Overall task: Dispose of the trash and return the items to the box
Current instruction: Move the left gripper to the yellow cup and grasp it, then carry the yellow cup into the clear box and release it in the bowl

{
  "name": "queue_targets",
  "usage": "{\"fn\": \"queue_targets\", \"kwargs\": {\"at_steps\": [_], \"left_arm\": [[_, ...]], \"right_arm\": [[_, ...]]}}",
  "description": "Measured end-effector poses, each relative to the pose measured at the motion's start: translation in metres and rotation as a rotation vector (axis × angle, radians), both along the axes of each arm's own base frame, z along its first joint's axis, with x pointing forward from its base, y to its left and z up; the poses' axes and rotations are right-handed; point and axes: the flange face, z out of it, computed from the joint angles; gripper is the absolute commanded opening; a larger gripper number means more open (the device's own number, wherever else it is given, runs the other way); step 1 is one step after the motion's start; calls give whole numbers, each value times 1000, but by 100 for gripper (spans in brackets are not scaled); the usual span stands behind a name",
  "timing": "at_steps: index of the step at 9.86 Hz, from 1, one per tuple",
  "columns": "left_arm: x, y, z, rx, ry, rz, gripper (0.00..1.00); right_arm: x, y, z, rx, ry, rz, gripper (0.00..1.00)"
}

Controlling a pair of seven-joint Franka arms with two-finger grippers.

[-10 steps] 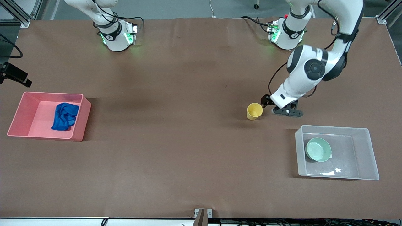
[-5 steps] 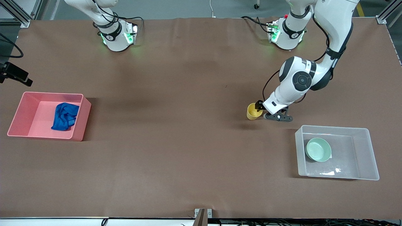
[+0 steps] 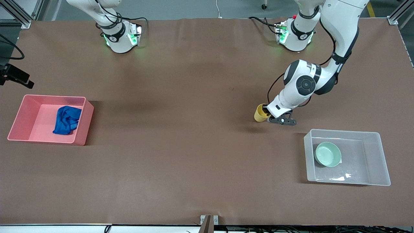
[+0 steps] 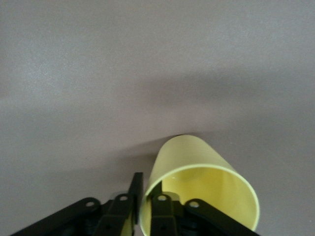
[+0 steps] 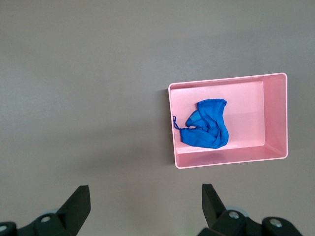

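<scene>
1 cup pinched by left gripper jaws; right gripper jaws wide, waiting.

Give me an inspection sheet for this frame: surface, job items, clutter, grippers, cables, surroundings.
Surface: brown table.
Job's things: blue rag in the pink bin; green bowl in the clear bin; yellow cup tilted on the table.
Clutter: nothing seen.
Grippers: left gripper pinching the cup's rim, one finger inside; right gripper open, waiting high over the table near the pink bin.
Cables: black leads at both arm bases.
Surroundings: aluminium frame posts at table corners.
</scene>
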Motion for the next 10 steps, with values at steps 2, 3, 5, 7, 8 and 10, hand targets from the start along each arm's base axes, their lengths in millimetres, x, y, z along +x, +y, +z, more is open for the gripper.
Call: {"fn": "queue_targets", "kwargs": {"at_steps": [2, 3, 5, 7, 8, 10], "left_arm": [[5, 2, 24, 11, -16, 20, 0], [11, 11, 50, 25, -34, 35, 0], [37, 56, 111, 55, -74, 108, 0], [74, 124, 156, 65, -135, 159, 0], [92, 159, 166, 73, -159, 165, 0], [124, 202, 155, 93, -168, 159, 0]], "right_arm": [[0, -1, 0, 0, 0, -2, 100], [0, -2, 0, 0, -1, -3, 100], [0, -3, 0, 0, -1, -6, 100], [0, -4, 0, 0, -1, -7, 100], [0, -4, -1, 0, 0, -7, 100], [0, -4, -1, 0, 0, -7, 100]]}}
